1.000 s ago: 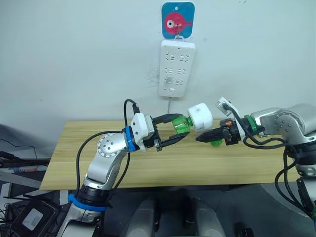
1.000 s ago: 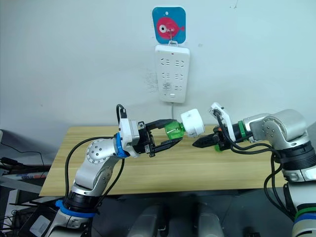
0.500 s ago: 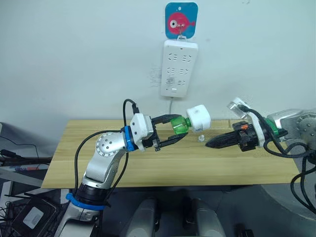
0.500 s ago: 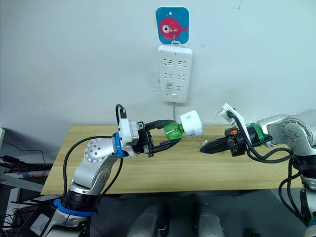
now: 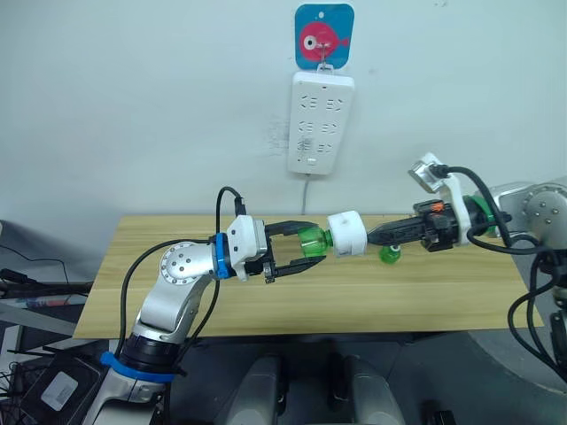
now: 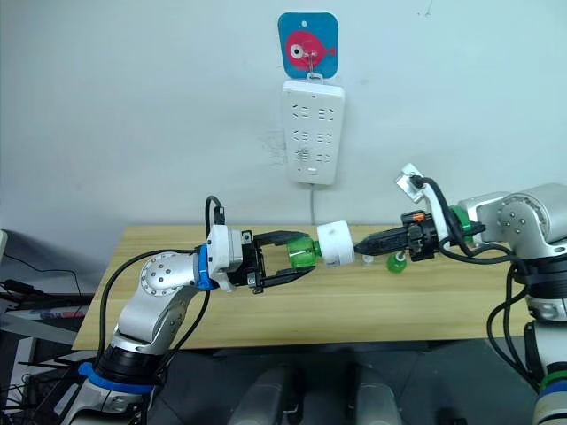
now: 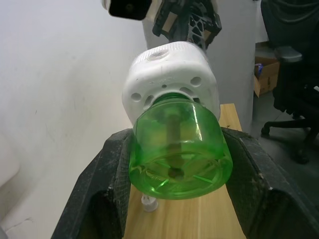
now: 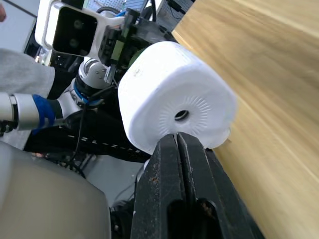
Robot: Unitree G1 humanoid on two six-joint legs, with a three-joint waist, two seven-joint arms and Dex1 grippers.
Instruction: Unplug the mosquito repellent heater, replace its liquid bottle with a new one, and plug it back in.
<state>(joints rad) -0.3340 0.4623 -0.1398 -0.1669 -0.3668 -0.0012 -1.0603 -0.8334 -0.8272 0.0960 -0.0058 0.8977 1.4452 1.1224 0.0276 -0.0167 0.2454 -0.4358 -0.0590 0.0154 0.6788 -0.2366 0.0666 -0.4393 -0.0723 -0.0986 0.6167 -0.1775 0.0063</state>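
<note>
L claw (image 5: 297, 251) extended horiz., clamping green translucent liquid bottle (image 5: 313, 243) under small white rounded plastic heater (image 5: 346, 235). R claw (image 5: 374, 236), fingers together, tip just beside heater.

Left hand (image 5: 297, 251) clamped, right hand (image 5: 372, 236) closed, arms facing.
</note>
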